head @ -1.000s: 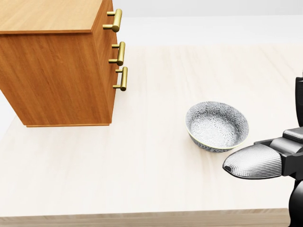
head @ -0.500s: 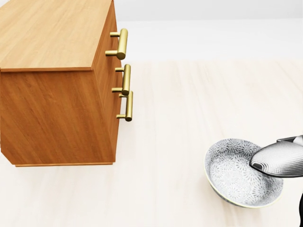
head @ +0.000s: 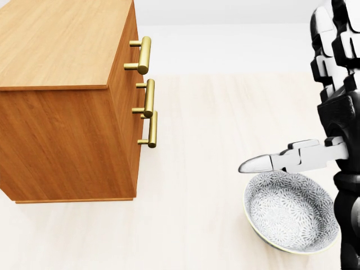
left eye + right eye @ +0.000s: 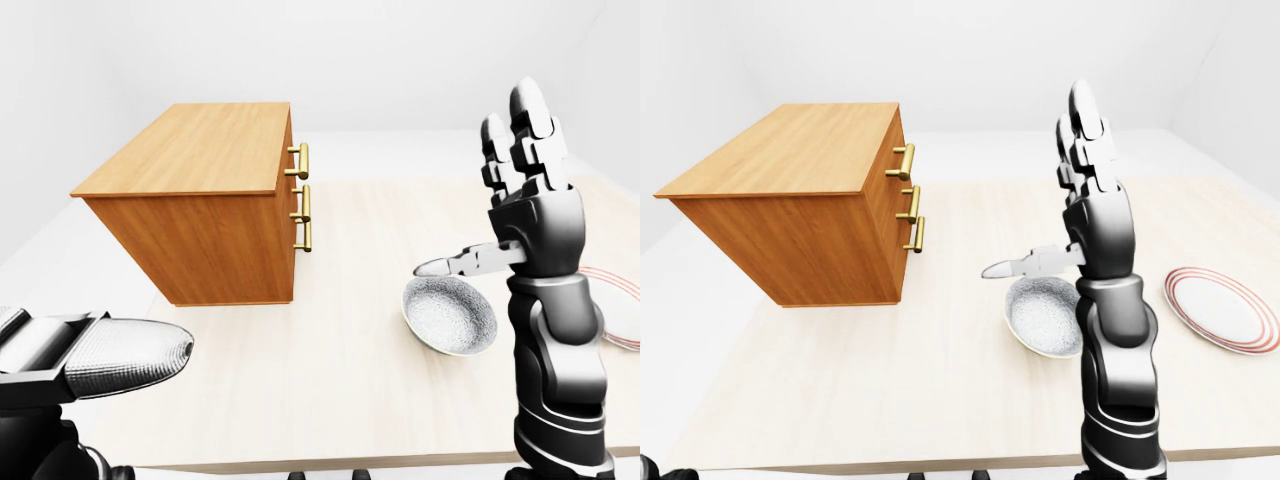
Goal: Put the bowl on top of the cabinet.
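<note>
A grey patterned bowl [image 3: 289, 211] rests on the pale table [image 3: 197, 214], at the lower right of the head view. My right hand [image 4: 500, 205] stands upright just above it, open, two fingers [image 4: 528, 125] pointing up and the thumb [image 3: 261, 163] stretched left over the bowl's rim. Nothing is between the fingers. The wooden cabinet [image 4: 205, 200] with brass handles [image 3: 147, 98] sits on the table to the left of the bowl, its flat top [image 4: 200, 150] bare. At the lower left of the left-eye view my left hand [image 4: 110, 355] shows only as a rounded finger.
A white plate with red rings [image 4: 1223, 308] lies on the table to the right of the bowl. The table's near edge [image 4: 940, 462] runs along the bottom of the eye views.
My right hand has risen from low beside the bowl to upright above it, fingers spread open. One second ago to half a second ago the head view shifted; the cabinet and bowl stayed put.
</note>
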Controlling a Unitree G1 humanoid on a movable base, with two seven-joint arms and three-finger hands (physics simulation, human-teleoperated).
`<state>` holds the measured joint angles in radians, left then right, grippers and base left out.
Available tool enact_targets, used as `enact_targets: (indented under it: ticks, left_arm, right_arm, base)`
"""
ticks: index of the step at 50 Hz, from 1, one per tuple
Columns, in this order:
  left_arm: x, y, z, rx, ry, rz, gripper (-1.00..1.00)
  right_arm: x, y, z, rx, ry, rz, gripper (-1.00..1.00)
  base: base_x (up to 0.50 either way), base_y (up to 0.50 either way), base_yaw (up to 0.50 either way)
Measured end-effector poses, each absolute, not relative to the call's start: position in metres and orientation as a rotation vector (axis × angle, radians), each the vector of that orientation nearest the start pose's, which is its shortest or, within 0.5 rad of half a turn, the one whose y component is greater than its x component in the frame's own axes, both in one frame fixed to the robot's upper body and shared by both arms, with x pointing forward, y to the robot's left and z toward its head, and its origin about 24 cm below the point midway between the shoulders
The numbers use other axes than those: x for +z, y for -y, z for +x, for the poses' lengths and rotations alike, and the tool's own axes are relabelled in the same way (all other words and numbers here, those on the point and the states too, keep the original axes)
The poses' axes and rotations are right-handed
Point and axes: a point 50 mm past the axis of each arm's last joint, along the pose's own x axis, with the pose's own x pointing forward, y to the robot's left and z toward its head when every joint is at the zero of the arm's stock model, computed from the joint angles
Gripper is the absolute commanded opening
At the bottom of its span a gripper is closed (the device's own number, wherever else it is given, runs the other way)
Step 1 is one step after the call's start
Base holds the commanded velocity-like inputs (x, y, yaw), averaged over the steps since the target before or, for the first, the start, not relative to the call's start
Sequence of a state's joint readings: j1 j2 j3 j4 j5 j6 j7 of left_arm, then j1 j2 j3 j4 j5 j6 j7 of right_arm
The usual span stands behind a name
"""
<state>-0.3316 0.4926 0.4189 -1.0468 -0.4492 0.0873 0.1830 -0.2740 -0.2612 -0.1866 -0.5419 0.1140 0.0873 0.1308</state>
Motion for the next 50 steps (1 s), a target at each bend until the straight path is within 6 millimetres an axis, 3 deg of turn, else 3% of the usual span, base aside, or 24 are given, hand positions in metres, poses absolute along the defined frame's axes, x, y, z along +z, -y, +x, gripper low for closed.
enact_targets:
  ticks: [5,12,23,31,39,50]
  left_arm:
    - [0.318,-0.189,0.129,-0.012,1.353,0.112,0.98]
    - [0.318,-0.188,0.129,-0.016,1.360,0.114,0.98]
    - [0.318,-0.185,0.130,-0.020,1.374,0.124,0.97]
    - [0.319,-0.184,0.130,-0.024,1.385,0.119,0.98]
    - [0.321,-0.184,0.129,-0.029,1.394,0.105,0.98]
    - [0.323,-0.183,0.128,-0.040,1.410,0.091,0.98]
  right_arm:
    - [0.219,0.190,0.256,0.130,0.626,-0.404,1.00]
    - [0.223,0.208,0.268,0.167,0.527,-0.636,1.00]
    - [0.254,0.248,0.276,0.136,0.426,-0.887,1.00]
    - [0.272,0.262,0.278,0.142,0.378,-0.973,1.00]
    - [0.260,0.269,0.281,0.138,0.295,-1.003,1.00]
    - [0.218,0.269,0.286,0.163,0.136,-1.021,1.00]
  base:
    - [0.00,0.00,0.00]
    - [0.00,0.00,0.00]
    - [0.00,0.00,0.00]
    - [0.00,0.00,0.00]
    - [0.00,0.00,0.00]
    - [0.00,0.00,0.00]
